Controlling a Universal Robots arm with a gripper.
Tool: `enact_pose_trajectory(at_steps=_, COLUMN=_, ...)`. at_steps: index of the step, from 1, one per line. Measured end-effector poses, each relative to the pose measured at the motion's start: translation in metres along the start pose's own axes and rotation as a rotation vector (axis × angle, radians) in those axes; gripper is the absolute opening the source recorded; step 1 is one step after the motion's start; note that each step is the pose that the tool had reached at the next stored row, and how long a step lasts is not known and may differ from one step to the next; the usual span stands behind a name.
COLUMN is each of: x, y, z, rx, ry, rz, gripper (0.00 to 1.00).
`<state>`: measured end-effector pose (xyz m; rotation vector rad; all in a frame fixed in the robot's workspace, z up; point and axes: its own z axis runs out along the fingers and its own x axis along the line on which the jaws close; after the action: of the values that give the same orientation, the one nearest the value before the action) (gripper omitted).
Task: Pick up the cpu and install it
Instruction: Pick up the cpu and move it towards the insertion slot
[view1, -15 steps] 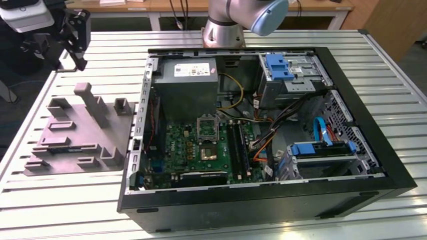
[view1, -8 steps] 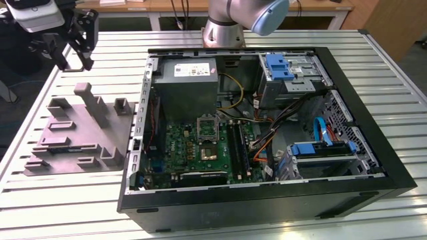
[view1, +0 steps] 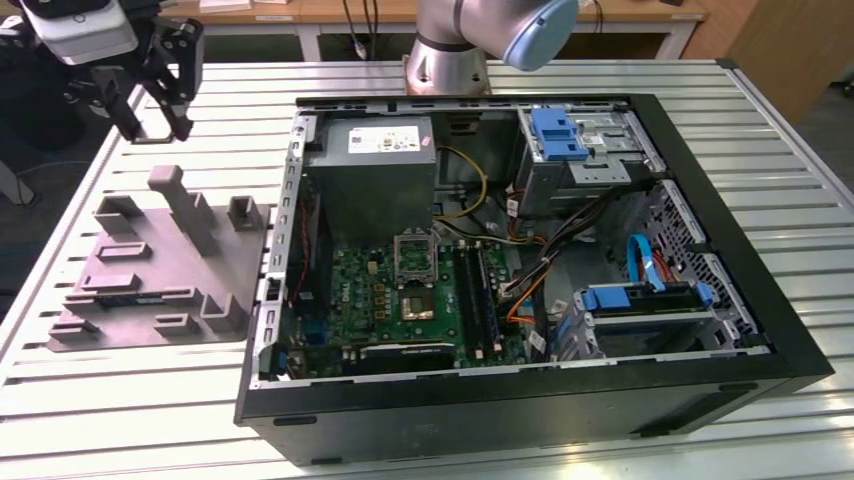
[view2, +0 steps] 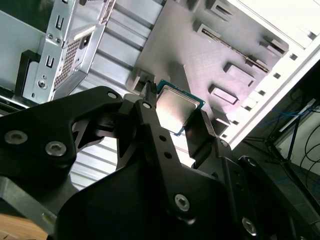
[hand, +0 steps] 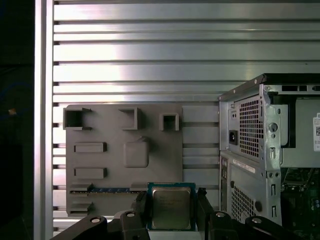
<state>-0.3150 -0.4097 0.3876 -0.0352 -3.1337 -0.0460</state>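
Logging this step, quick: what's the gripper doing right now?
The gripper: shut on the cpu, one of its fingers on either side.

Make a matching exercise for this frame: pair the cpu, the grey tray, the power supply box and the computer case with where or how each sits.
Things:
1. cpu
2. grey tray
3. power supply box
4. computer case

States:
A. lying on its side, open, insides showing
B. flat on the slatted table, outside the case
C. clamped in the gripper
D. mounted inside the case, in a corner

Pairs: 1-C, 2-B, 3-D, 4-A.
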Motion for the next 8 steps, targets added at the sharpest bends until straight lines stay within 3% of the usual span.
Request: enact_pose_trajectory(at_steps=8, x=-0.0028, y=0.0001, z=-0.0001, rx=0.0001, ry=0.0001, rz=0.0, gripper=0.47)
